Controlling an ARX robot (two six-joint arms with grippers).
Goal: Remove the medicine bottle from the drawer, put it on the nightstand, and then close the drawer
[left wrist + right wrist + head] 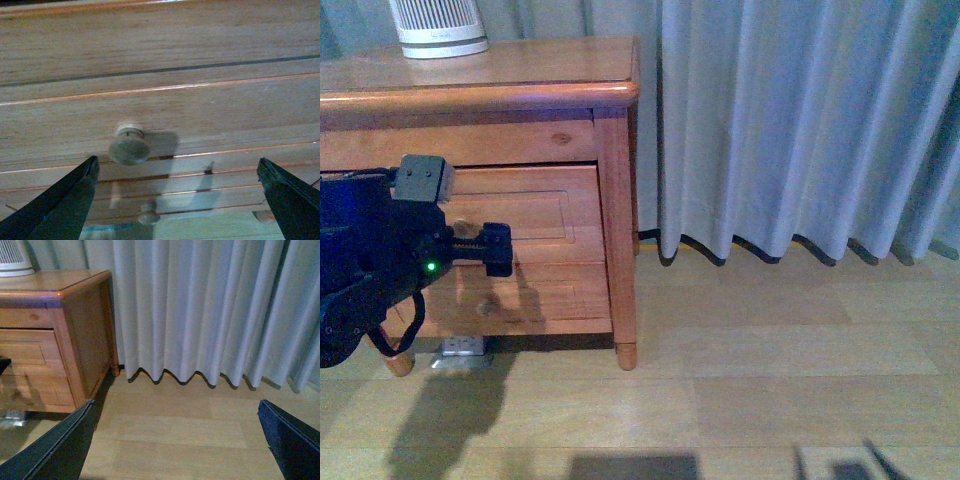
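1. The left end effector [176, 161], fingers apart, faces the knob [129, 146] of the drawer [535, 215] without touching it. The drawer is shut, so the medicine bottle is out of sight, presumably inside.
2. Risk: the small round knob may slip free if the fingers close off-centre, or they may sag toward the lower knob [148, 216].
3. The right end effector [176, 407], also apart, hangs over the wooden floor [750, 380], right of the nightstand [520, 70] and near a grey curtain [800, 120].

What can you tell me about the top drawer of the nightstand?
The top drawer is honey-brown wood with a recessed panel and one small round knob. It looks shut, flush with the nightstand frame. The left gripper hangs open in front of the knob, not touching it.
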